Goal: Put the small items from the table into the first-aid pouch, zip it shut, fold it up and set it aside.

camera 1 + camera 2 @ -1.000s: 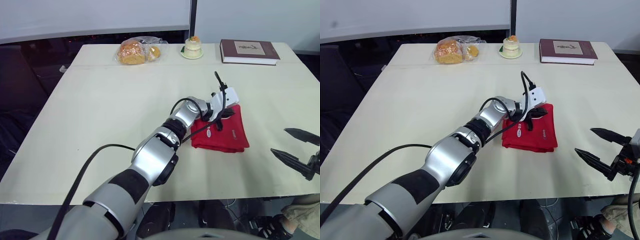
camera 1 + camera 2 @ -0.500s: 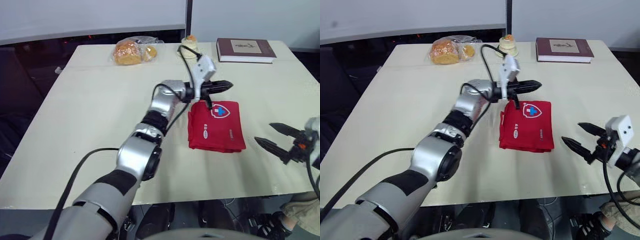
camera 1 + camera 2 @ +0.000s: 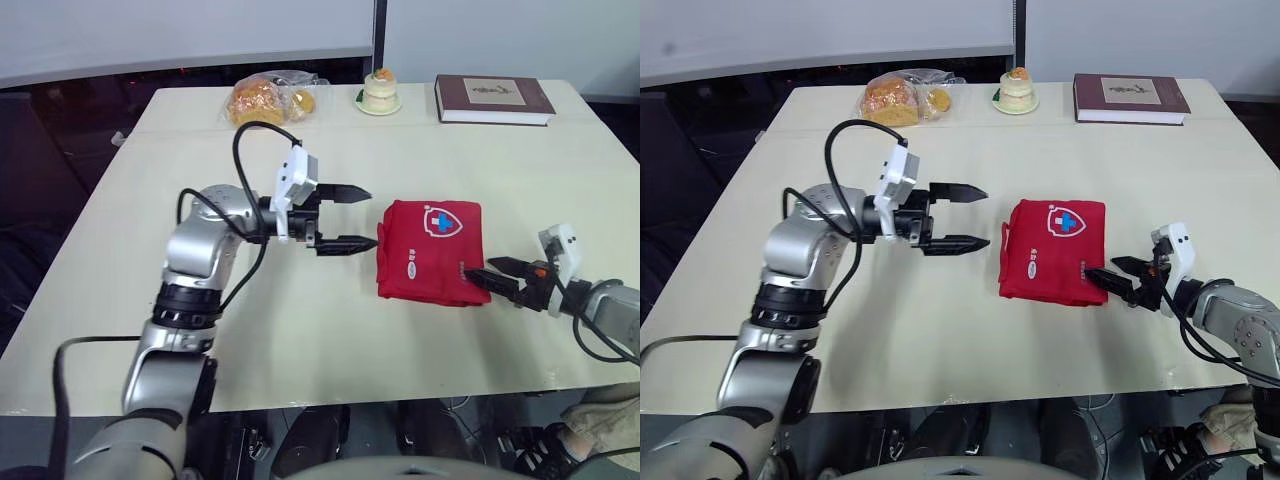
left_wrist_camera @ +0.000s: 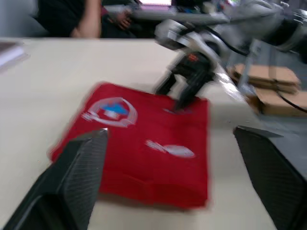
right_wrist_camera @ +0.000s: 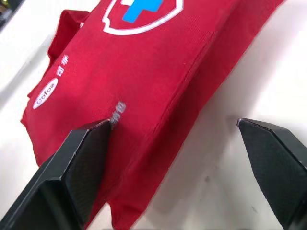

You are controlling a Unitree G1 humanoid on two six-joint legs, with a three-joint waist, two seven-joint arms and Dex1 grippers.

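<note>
Red cloth, soft and limp: the first-aid pouch (image 3: 430,250) lies flat on the surface (image 3: 200,330), right of the middle, with its white and blue cross badge facing up. It looks folded over on itself, and the right wrist view shows layers stacked along its nearer edge. I judge it light and floppy, with perhaps a few lumps from whatever is packed inside. The woven fabric should give the tool a fair bite and not slip. The risk is in the layers, because a pinch on the top sheet alone would likely let the rest sag and the fold fall open. The better hold is at an edge or corner where every layer can be taken at once, kept low and dragged or lifted gently.

The right tool (image 3: 480,270) sits at the pouch's near right corner, spread wide and straddling the edge, one side over the cloth and the other over bare surface, closed on nothing. The left tool (image 3: 365,218) hovers just beside the pouch on its other side, also spread apart and not touching it.

Well apart, along the far edge, stand a bag of bread rolls (image 3: 268,100), a small cake (image 3: 381,92) and a dark red book (image 3: 494,98)
</note>
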